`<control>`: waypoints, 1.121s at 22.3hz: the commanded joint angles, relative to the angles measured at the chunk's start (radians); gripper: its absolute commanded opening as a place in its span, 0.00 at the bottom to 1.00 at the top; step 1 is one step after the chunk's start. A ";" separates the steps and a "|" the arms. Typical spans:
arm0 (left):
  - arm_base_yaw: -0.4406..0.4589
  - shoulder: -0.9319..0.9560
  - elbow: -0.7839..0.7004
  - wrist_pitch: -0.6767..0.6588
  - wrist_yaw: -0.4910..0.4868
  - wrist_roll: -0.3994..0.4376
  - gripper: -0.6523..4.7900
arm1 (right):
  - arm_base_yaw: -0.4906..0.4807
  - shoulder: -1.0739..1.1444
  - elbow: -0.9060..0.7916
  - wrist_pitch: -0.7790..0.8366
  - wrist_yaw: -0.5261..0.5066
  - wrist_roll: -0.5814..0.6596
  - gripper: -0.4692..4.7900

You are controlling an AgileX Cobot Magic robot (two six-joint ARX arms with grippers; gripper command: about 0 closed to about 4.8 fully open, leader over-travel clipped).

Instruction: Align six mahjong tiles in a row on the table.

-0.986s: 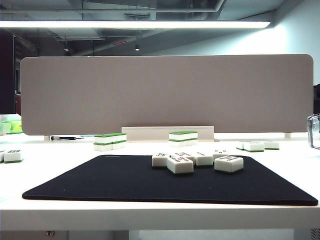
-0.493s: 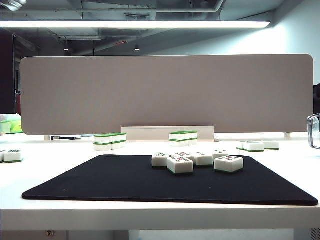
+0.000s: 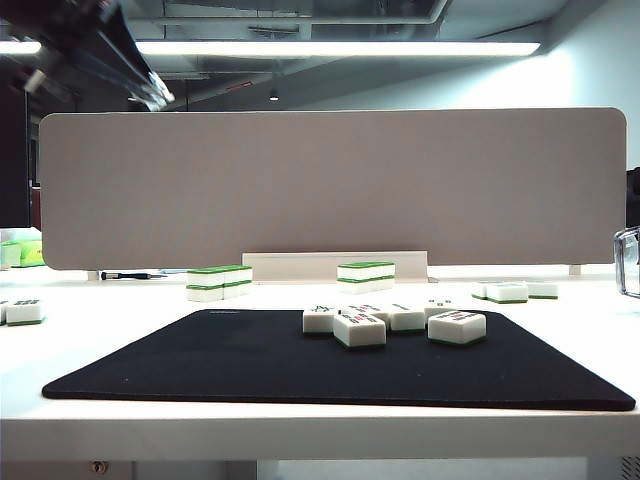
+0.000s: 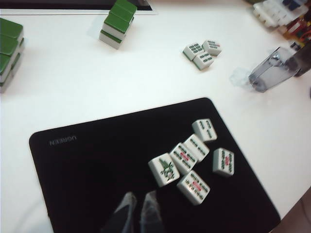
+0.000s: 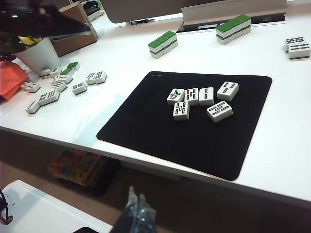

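**Six tiles loose on mat, both grippers closed and empty**

Left gripper [image 4: 137,213]: jaws pressed together, nothing held, hovering above the near part of the black rectangular fabric mat [image 4: 97,170]. The six white mahjong tiles with thin green bases [image 4: 190,156] lie just beyond and to one side of the jaws, apart from them.

Right gripper [image 5: 136,213]: jaws closed, empty, hanging off the front edge of the broad white desk [image 5: 121,63], well apart from the tiles.

Tiles: all six face up on the mat, red and green marks showing. Four lie roughly side by side; two sit apart, nearer the front. Not in one row.

Other blocks on the desk: two green-topped stacks [image 5: 163,43] behind the mat.
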 commanded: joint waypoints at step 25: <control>-0.341 0.731 0.707 -0.500 -0.282 0.513 0.29 | 0.000 -0.012 0.000 -0.018 -0.001 -0.003 0.09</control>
